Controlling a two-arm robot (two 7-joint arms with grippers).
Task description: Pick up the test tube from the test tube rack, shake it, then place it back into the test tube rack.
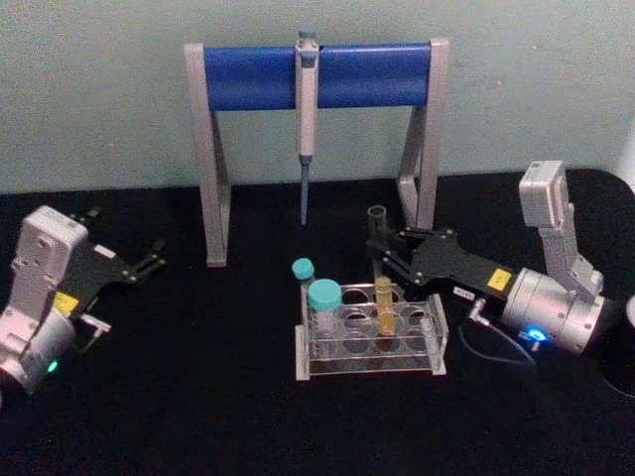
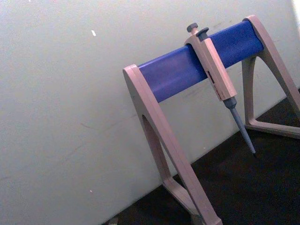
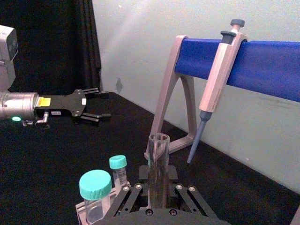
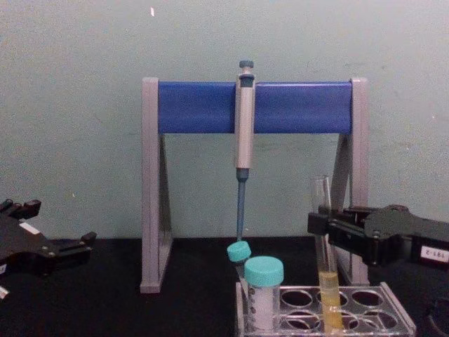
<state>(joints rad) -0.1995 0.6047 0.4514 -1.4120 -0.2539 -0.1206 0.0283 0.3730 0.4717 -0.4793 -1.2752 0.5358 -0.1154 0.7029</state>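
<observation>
standing upright in a middle hole of the test tube rack (image 1: 367, 363): one test tube (image 1: 383, 297), capless, yellow liquid in its lower part. right gripper (image 1: 382, 256): reaching in from the right, clenched on the tube's clear upper part, above the rack. left gripper (image 3: 100, 104): released, fingers apart, well off to the left over the black table (image 1: 198, 407). two teal-capped tubes (image 1: 322, 297): at the rack's left end. pipette (image 1: 307, 129): hanging on the blue-barred stand (image 1: 253, 77) behind.
</observation>
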